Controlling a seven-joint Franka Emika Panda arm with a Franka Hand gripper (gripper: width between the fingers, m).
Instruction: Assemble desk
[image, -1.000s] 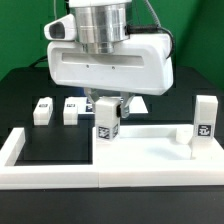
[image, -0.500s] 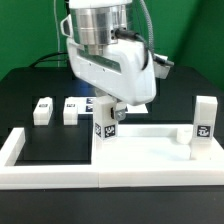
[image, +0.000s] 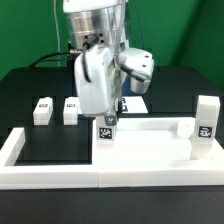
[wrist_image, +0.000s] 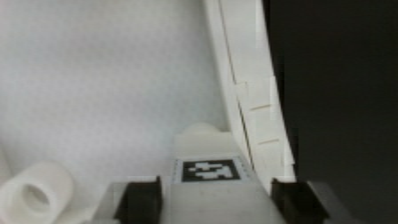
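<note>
The end effector (image: 107, 120) grips a white desk leg (image: 106, 131), which stands upright on the desk tray's (image: 150, 142) corner near the exterior view's middle. The leg looks like rigid, light, smooth plastic, so its flat side faces should offer the firmest hold.

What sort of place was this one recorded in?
Probably a robotics lab bench: plain green backdrop, black table fenced by low white bars, tag-marked desk legs set out on it.
</note>
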